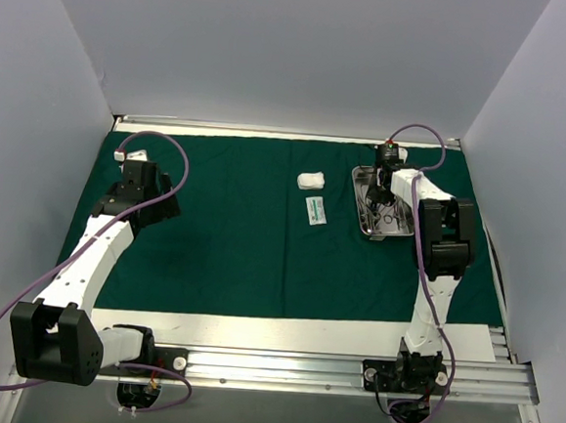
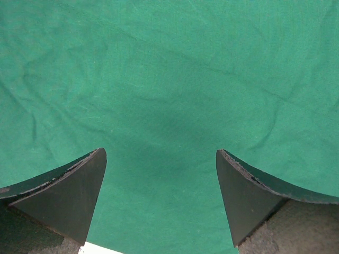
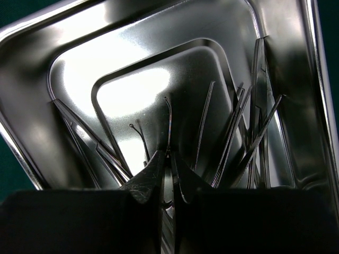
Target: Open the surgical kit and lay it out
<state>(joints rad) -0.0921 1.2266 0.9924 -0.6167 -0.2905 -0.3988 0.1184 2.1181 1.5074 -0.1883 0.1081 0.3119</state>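
Right gripper clenched, set low inside steel tray among instruments; one seemingly pinched for lifting out, view unclear; tray placed at far right of green drape; left gripper spread wide, empty, held over drape's left, out of way; gauze wad, packet laid out mid-drape.

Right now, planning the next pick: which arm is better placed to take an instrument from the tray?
Right. The right gripper sits in the steel tray, jaws shut among the instruments; the left gripper hangs open over drape.

The table carries a spread dark green drape.
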